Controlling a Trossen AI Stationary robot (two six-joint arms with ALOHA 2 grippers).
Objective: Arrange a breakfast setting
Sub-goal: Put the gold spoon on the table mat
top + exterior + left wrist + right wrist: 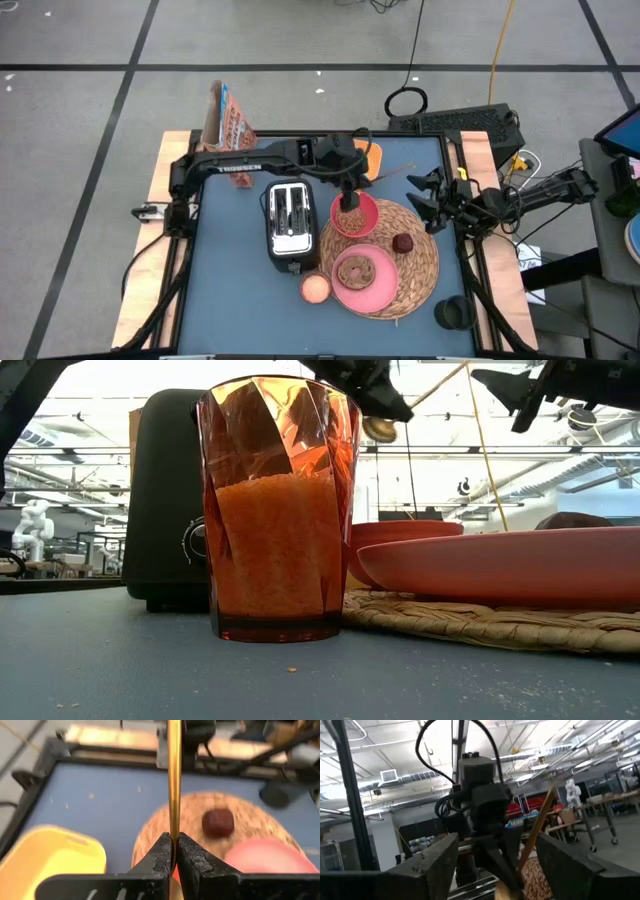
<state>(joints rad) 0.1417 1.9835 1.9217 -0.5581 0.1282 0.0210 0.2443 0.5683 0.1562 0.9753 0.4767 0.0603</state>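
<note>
The round woven placemat (412,262) lies at the table's right. On it are the pink bowl (366,216) with brown bits inside, the pink plate (372,290) bearing the brown ring-shaped bread (355,270), and the dark-red fruit (402,243), which also shows in the left wrist view (217,822). My left gripper (350,193) is above the bowl, shut on a thin gold spoon (174,780). My right gripper (430,200) is open and empty above the placemat's right far edge, facing the left arm. My left gripper pinches the gold spoon's thin handle (174,837) between its two fingertips. The handle runs on past the fingers and slants up toward the table's right (440,390). A round gold end (378,428) shows just below the gripper. The spoon is lifted clear, above the pink bowl.
A black toaster (290,225) stands left of the placemat, with an orange tumbler (315,288) in front of it, large in the low view (275,510). A cereal box (228,118) stands at the far left, an orange thing (372,158) at the far edge, and a black cup (452,313) at the near right.
</note>
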